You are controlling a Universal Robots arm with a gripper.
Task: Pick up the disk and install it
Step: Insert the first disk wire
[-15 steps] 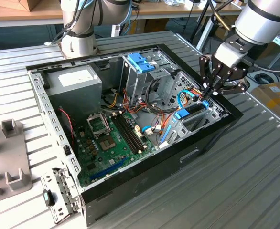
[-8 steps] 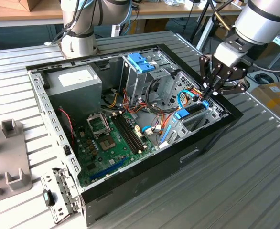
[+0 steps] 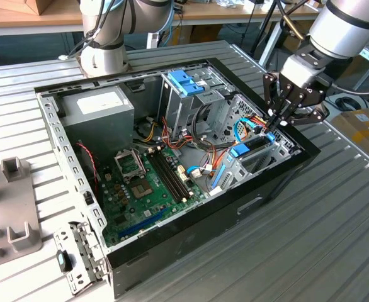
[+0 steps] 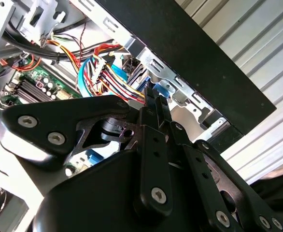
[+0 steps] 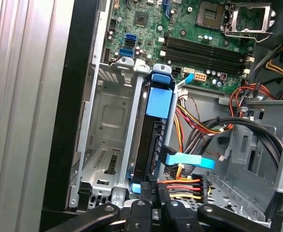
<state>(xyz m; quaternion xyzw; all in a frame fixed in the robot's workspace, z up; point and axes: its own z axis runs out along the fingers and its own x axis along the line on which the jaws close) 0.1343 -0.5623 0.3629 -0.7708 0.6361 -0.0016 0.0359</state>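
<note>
**Pincer down at the drive bay, disk seated on edge in the cage**

In the first wrist view, the pincer has its black fingers drawn close together at the near end of the disk; whether they actually clamp its blue carrier frame cannot be told. The disk stands on edge in a slot of the silver drive bay, with an empty slot beside it on the case-wall side. Just beside the disk on its other side, a blue cable connector and a bundle of red, yellow and black wires crowd the fingers. Beyond the bay lies the green motherboard.

In the exterior view, the pincer reaches into the open computer case at the corner toward the exterior view's right. Farther back stand the metal drive cage with a blue handle and the grey power-supply box. The case rests on a ribbed metal counter.
</note>
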